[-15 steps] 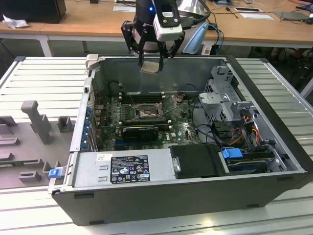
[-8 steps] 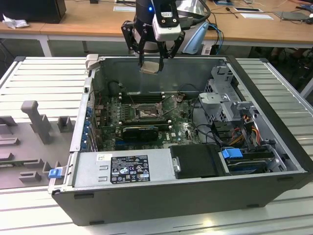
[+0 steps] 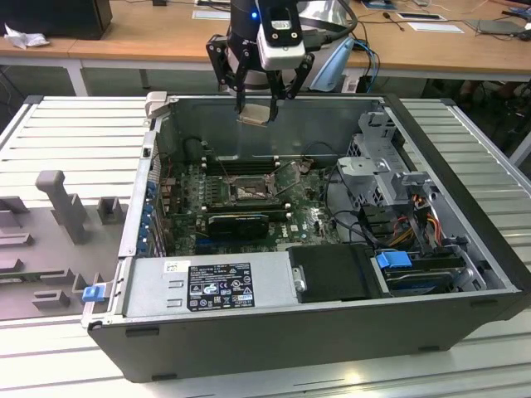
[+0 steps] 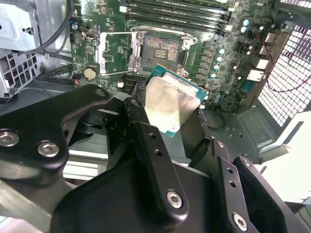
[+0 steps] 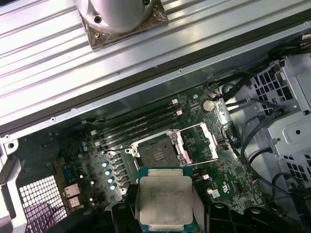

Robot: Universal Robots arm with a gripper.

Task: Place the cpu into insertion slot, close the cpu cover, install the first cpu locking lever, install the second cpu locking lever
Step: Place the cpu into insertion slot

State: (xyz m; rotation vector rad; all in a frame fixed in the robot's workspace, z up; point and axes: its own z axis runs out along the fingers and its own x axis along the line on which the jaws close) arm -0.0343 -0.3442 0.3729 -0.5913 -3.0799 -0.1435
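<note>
The claw [image 3: 253,108] was clamped on the cpu [image 3: 253,116], its fingers [image 4: 146,141] pressed against the chip's edges. The cpu hung in the air above the insertion slot [image 5: 158,153], well apart from it, silvery face tilted. The slot lay bare on the green board inside the open computer case [image 3: 332,332], its brownish-gold centre uncovered. The cpu cover [image 5: 200,141] stood open just beside the slot.

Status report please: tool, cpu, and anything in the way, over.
Tool shut on cpu, above the open case. Insertion slot bare, cpu cover swung open. Path to slot looks free.
</note>
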